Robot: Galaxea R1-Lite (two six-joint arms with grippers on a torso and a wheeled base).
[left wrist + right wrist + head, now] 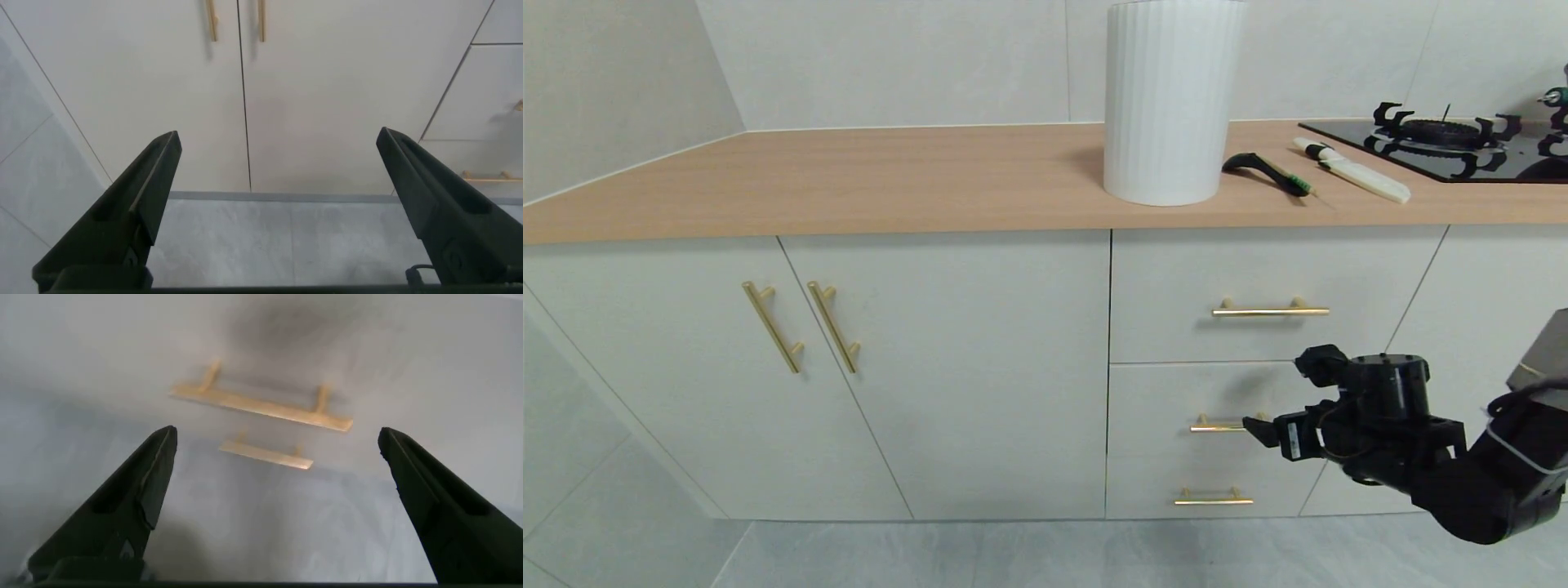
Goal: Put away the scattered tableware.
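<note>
Knife (1352,170), peeler (1264,172), well above spread R jaws

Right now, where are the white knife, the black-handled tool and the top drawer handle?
white knife (1368,181), head view, blade.
black-handled tool (1262,168), head view, grip.
top drawer handle (1270,310), head view, bar's middle.

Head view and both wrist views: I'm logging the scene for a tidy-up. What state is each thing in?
Top drawer, shut.
Lower drawer front, shut.
Cabinet doors, shut.
White container, upright on the counter.
Black-handled tool, lying flat on the counter.
White knife, lying flat on the counter.
Left gripper, open, empty.
Right gripper, open, empty, facing the drawer handles.
</note>
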